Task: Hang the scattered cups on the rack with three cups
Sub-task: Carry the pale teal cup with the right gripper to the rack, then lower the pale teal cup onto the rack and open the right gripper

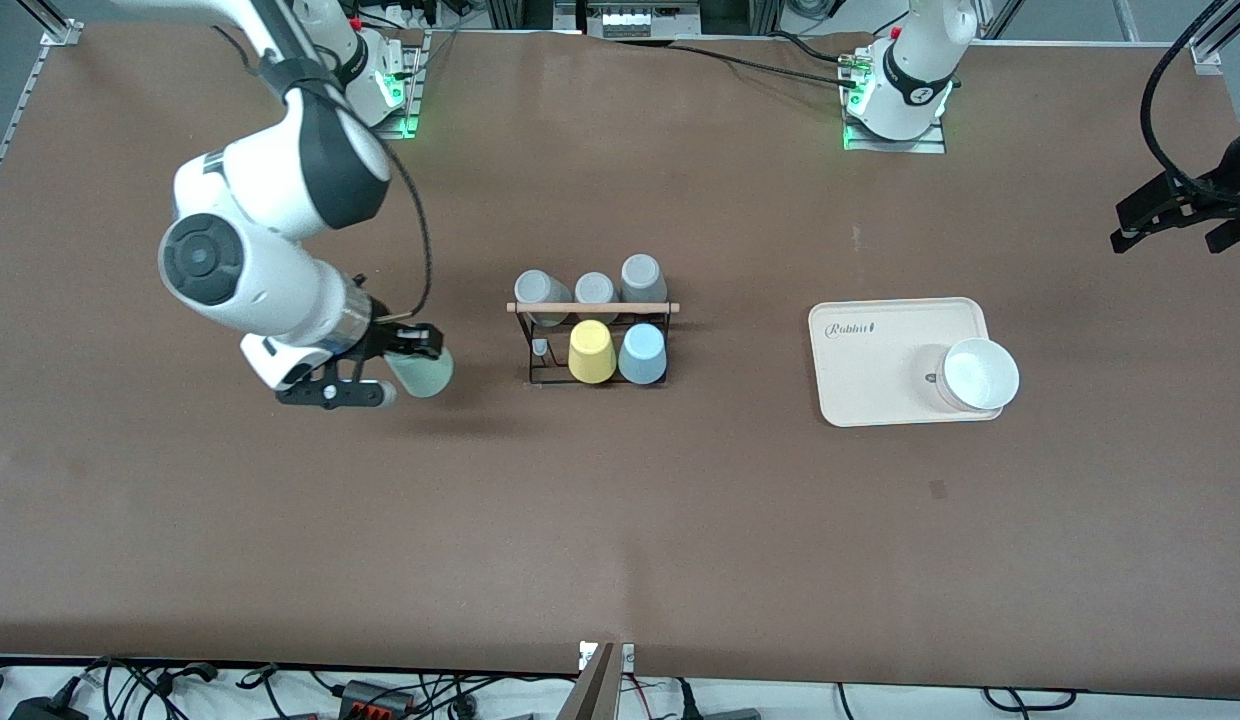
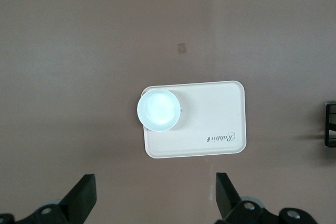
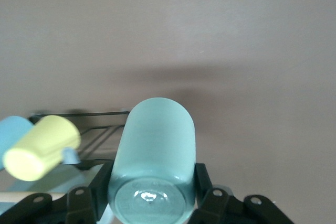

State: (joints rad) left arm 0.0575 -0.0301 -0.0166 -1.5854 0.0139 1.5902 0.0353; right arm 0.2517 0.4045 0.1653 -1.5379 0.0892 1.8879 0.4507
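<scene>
Two cups hung, one in our grip

Working near to far: on the small black wire-frame rack (image 1: 592, 340) at desk centre, the light blue tapered plastic cup (image 1: 642, 354) already sits on a front peg beside a yellow cup (image 1: 591, 351), with three grey cups (image 1: 592, 290) at their 12 o'clock; one front peg looks free. Our right gripper (image 1: 405, 370) hovers at the rack's 9 o'clock, fingers clamped on the pale mint-green cup (image 3: 153, 156), held sideways. Our left gripper (image 2: 152, 203) waits, fingers wide, above the cream tray (image 2: 220, 106).
</scene>
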